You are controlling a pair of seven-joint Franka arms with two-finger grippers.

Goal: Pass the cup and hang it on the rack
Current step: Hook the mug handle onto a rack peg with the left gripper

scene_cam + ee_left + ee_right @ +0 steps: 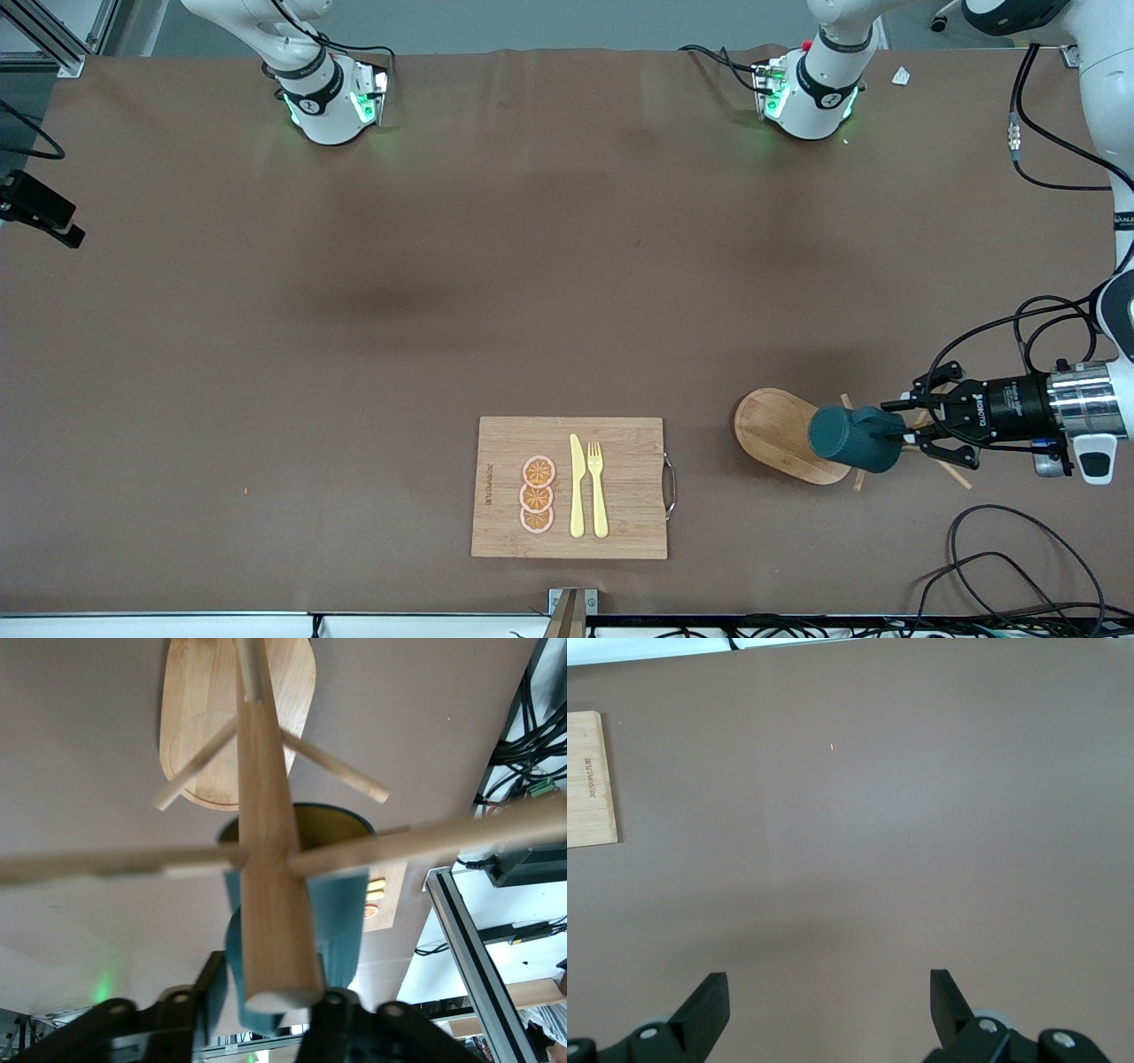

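Cutting board [620,443] bears orange slices [537,494], knife [577,486], fork [597,487].

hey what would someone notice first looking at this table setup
Most striking is the dark teal cup at the wooden rack, toward the left arm's end of the table, with the left gripper right at it. Next is the bamboo cutting board, beside the rack toward the right arm's end, carrying orange slices and a yellow knife and fork. The right gripper waits open above bare table.
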